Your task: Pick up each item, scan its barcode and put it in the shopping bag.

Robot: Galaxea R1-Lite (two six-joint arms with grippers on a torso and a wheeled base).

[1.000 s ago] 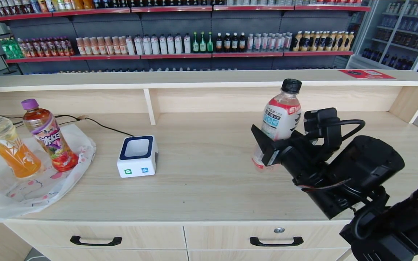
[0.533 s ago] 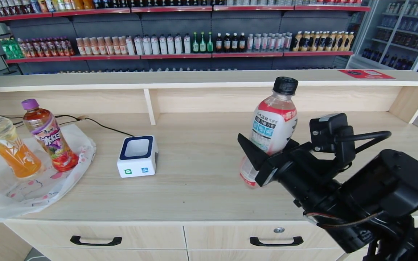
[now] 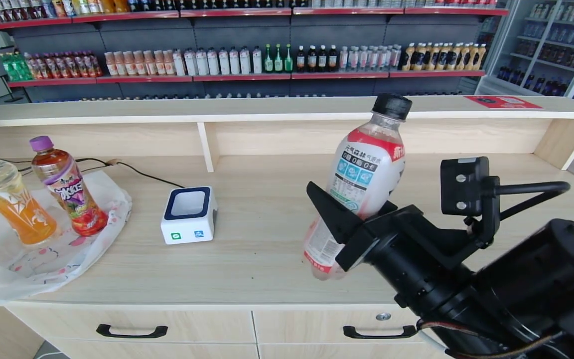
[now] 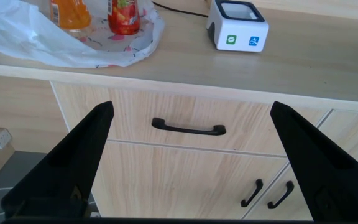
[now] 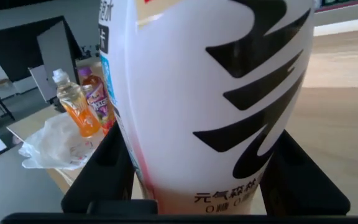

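My right gripper (image 3: 354, 224) is shut on a pale pink drink bottle (image 3: 361, 179) with a black cap and white, red and blue label, held tilted above the counter's right half. Close up, that bottle (image 5: 210, 106) stands between the black fingers (image 5: 101, 168). The white and navy barcode scanner (image 3: 189, 214) sits on the counter left of the bottle; I also see the scanner (image 4: 237, 25) from above the counter edge. My left gripper (image 4: 188, 162) hangs open in front of the drawers. The white shopping bag (image 3: 28, 249) lies at the counter's left end, holding an orange drink bottle (image 3: 5, 192) and a purple-capped tea bottle (image 3: 68, 187).
A black cable (image 3: 132, 169) runs from the scanner toward the back left. A raised wooden ledge with a divider (image 3: 207, 144) borders the counter's far side. Drawers with black handles (image 3: 131, 331) are below. Drink shelves (image 3: 247, 60) fill the background.
My right gripper has carried the pink bottle up, leftward and nearer to the camera, toward the scanner side. The bag, its two bottles and the scanner stayed put.
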